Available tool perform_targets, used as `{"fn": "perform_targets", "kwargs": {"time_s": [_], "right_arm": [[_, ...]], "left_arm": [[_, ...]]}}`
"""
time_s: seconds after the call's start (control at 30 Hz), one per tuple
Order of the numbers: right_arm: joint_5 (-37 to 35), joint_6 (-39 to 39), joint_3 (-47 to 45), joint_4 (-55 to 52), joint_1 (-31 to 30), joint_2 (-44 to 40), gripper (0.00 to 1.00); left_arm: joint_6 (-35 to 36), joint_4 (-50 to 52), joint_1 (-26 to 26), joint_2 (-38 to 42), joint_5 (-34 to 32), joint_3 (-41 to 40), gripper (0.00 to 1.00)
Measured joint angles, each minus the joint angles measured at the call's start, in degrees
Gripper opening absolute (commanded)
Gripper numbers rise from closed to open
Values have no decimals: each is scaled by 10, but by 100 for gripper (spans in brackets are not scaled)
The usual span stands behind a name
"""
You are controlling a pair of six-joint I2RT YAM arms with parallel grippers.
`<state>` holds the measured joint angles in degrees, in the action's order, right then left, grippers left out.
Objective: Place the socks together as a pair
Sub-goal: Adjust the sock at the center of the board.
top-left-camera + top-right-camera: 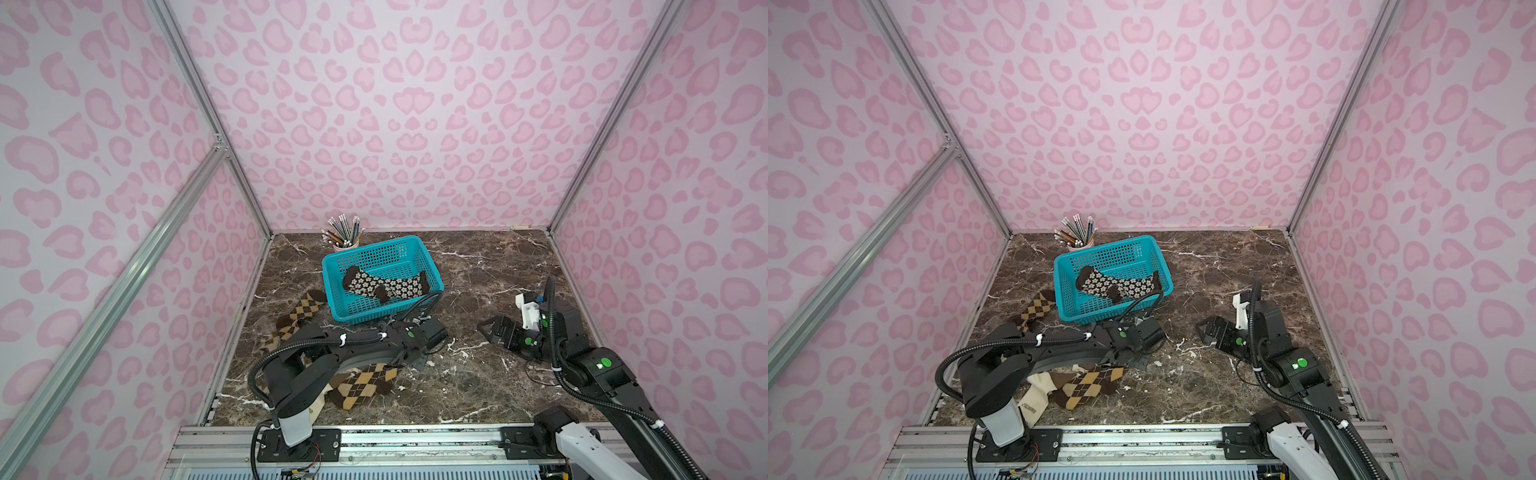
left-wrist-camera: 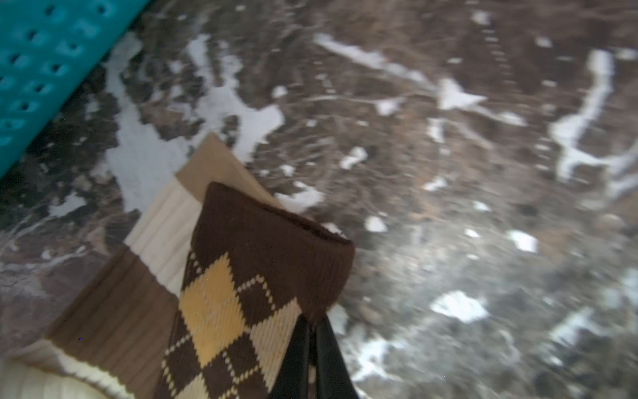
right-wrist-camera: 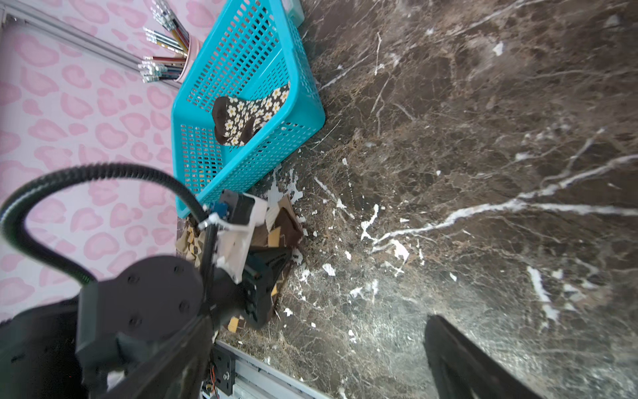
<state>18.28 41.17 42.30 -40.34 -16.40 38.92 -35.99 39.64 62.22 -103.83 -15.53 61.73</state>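
Two argyle socks in both top views: near argyle sock (image 1: 361, 384) on marble table (image 1: 478, 270) under the left arm, far argyle sock (image 1: 299, 311) apart from it, beside teal basket (image 1: 365, 309). Right gripper (image 1: 488, 330) spread, empty.

Left wrist: left gripper (image 2: 312, 345) pinching the near sock's brown cuff, over cream ribbed sock (image 2: 165, 221). Best lifted slowly, so the cream one does not drag along.

Right wrist: flowered socks (image 3: 248, 114) inside basket.

You saw flowered socks (image 1: 1121, 286) in the teal basket (image 1: 1088, 309) | far argyle sock (image 1: 1037, 309) lay just left of it | near argyle sock (image 1: 1086, 384) touched the cream sock (image 1: 1038, 395) below your left arm (image 1: 1025, 353) | right gripper (image 1: 1208, 330) sat well apart
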Motion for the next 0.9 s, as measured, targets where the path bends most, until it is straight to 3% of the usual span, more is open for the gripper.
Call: {"fn": "perform_targets", "kwargs": {"time_s": [0.17,0.5,0.6,0.73,0.9], "right_arm": [[21,0,-29,-26,57,-15,100],[69,-41,-49,-62,169,-4,100],[87,-51,-62,-59,179,7,99],[116,-54,-86,-36,181,14,95],[147,-54,-113,-10,181,35,91]], "left_arm": [[13,-5,66,-40,14,62,7],[52,-56,125,-56,60,89,10],[59,-68,126,-47,80,72,20],[62,-77,126,-9,93,55,50],[58,-89,121,29,99,54,59]]}}
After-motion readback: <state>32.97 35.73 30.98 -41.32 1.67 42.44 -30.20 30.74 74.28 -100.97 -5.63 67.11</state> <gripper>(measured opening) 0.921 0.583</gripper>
